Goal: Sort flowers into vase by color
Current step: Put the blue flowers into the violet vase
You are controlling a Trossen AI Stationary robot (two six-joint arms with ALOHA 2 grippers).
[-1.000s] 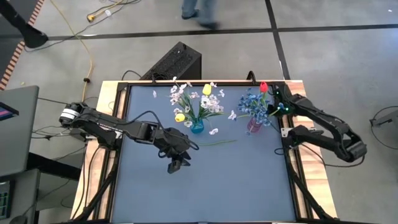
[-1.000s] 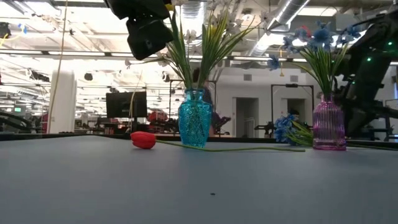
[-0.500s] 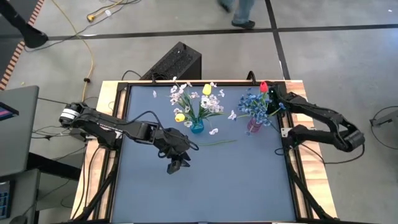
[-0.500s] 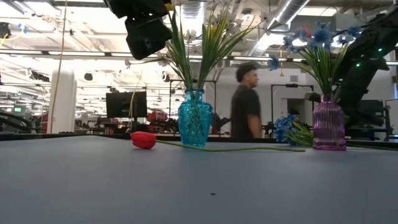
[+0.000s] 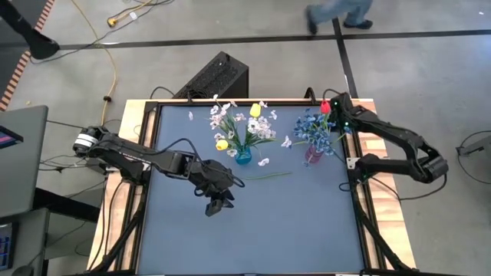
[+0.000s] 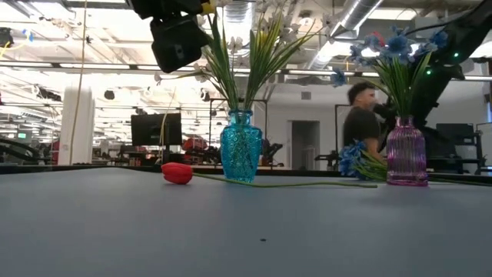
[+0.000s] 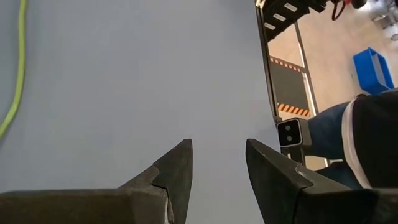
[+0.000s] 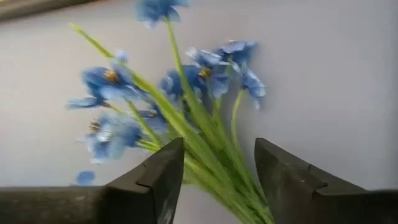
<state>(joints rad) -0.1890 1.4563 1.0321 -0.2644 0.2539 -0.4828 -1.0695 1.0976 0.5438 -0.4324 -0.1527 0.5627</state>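
A teal vase (image 5: 242, 156) holds white sprays and yellow buds (image 5: 255, 110). A pink vase (image 5: 311, 157) holds blue sprays (image 5: 311, 126), with a red bud (image 5: 325, 106) at their far side. Another red tulip lies on the table, its stem (image 5: 266, 176) running right from its bud (image 6: 177, 173). A blue spray (image 6: 355, 160) lies beside the pink vase. My left gripper (image 5: 216, 205) hovers open above the table, near the lying tulip's bud end. My right gripper (image 5: 336, 115) is open, low over the blue spray beside the pink vase.
Loose white blossoms (image 5: 264, 162) lie on the grey table around the vases. A black box (image 5: 219, 77) sits beyond the far edge. The table's near half (image 5: 253, 238) is bare. A person (image 6: 360, 115) walks through the room behind the table.
My right gripper has swung toward the far edge and a little left, ending low over the blue spray beside the pink vase. A person has walked rightward behind the table. The flowers and vases have stayed put.
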